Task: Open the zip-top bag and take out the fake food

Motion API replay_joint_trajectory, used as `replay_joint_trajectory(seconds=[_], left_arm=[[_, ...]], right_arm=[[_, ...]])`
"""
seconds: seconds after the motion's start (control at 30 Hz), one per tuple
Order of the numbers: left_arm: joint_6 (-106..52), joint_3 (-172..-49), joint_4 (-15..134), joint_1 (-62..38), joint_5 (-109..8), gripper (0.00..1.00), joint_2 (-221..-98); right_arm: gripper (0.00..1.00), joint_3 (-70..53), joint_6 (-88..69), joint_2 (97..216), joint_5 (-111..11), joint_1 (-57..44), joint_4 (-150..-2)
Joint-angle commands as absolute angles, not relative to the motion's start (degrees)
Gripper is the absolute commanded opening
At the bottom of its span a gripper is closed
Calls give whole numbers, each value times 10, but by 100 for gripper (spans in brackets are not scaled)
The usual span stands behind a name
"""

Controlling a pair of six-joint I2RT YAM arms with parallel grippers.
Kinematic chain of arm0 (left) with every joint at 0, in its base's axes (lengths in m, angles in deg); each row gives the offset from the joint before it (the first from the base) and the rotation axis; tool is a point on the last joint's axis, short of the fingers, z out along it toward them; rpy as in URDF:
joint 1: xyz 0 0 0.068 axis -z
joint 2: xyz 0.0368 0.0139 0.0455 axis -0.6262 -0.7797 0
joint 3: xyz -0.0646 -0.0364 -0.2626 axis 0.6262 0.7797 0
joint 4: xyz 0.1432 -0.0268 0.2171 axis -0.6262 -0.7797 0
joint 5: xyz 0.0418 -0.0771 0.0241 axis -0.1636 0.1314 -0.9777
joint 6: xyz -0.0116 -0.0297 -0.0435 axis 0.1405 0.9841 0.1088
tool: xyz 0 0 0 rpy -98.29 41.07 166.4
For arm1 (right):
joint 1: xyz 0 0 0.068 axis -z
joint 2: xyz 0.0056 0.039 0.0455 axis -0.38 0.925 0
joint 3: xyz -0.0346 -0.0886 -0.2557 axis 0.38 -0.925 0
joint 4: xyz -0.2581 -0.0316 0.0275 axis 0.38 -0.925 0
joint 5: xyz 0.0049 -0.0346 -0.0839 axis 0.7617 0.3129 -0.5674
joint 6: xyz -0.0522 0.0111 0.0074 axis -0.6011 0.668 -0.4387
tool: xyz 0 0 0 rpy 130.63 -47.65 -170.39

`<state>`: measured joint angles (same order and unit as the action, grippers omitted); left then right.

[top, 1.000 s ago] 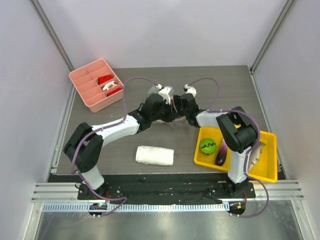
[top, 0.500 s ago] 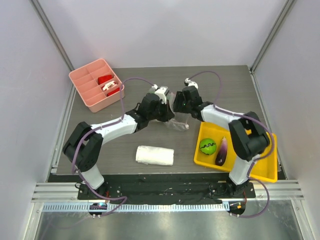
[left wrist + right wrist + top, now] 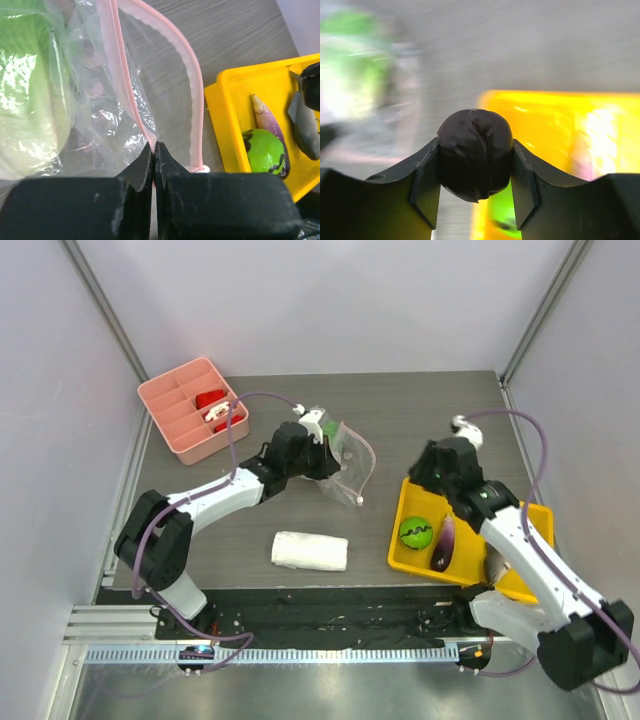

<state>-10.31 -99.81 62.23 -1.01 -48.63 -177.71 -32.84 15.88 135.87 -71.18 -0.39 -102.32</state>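
My left gripper [image 3: 322, 447] [image 3: 155, 149] is shut on one pink zip strip of the zip-top bag [image 3: 350, 466] [image 3: 100, 95]. The bag's mouth gapes open, and a pale green cabbage [image 3: 25, 100] lies inside it. My right gripper [image 3: 432, 472] [image 3: 476, 160] hangs over the far-left corner of the yellow tray [image 3: 540, 580], shut on a dark, round, wrinkled piece of fake food [image 3: 475, 152]. In the tray lie a green striped ball [image 3: 415, 532] [image 3: 265, 152] and a purple eggplant [image 3: 443, 543] [image 3: 267, 115]. The right wrist view is blurred.
A pink divided box [image 3: 180, 410] with red-white items stands at the back left. A folded white towel [image 3: 310, 551] lies near the table's front edge, between the two arms. Walls close in on both sides.
My right arm has drawn back from the bag to the right, over the yellow tray, carrying the dark piece. The left gripper has shifted slightly up and left with the bag, whose mouth now stands open.
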Motion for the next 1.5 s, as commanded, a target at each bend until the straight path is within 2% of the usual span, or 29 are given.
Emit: replay_joint_trajectory(seconds=[0.0,0.17,0.2,0.27,0.3,0.33,0.53,0.57,0.67,0.77,0.83,0.87,0.9,0.97,1.1,1.3,1.47], left_arm=[[-121,-991,639,-12,-439,0,-1740],[-121,-998,637,-11,-425,0,-1724],[-124,-1001,635,-11,-424,0,-1722],[-127,-1003,627,-11,-424,0,-1715],[-127,-1005,625,-11,-422,0,-1712],[-128,-1005,626,-11,-421,0,-1708],[-127,-1008,628,-11,-402,0,-1700],[-127,-1006,633,-11,-395,0,-1697],[-120,-1006,641,-10,-386,0,-1696],[-119,-1011,640,-10,-375,0,-1699],[-119,-1013,638,-9,-378,0,-1696],[-118,-1014,637,-10,-379,0,-1693],[-117,-1015,637,-8,-380,0,-1690],[-119,-1017,635,-7,-380,0,-1686],[-119,-1014,631,-5,-382,0,-1674],[-112,-1027,635,9,-377,0,-1671],[-104,-1054,648,43,-368,0,-1697]], right_arm=[[33,-419,207,1283,-804,69,-1150],[50,-441,278,1207,-816,74,-1176],[64,-440,285,1199,-816,73,-1190],[78,-443,301,1187,-808,73,-1215],[95,-448,301,1173,-798,73,-1217],[100,-448,298,1166,-786,73,-1218],[99,-404,220,1152,-743,73,-1179],[98,-401,188,1160,-687,70,-1129],[83,-376,192,1237,-600,32,-1047],[79,-354,212,1291,-634,-70,-938],[69,-332,232,1323,-658,-100,-903],[61,-326,243,1360,-653,-106,-878],[48,-311,270,1386,-640,-107,-869],[35,-295,284,1452,-628,-107,-853],[22,-270,317,1535,-608,-108,-812],[20,-271,331,1629,-537,-116,-703],[22,-262,312,1676,-536,-115,-649]])
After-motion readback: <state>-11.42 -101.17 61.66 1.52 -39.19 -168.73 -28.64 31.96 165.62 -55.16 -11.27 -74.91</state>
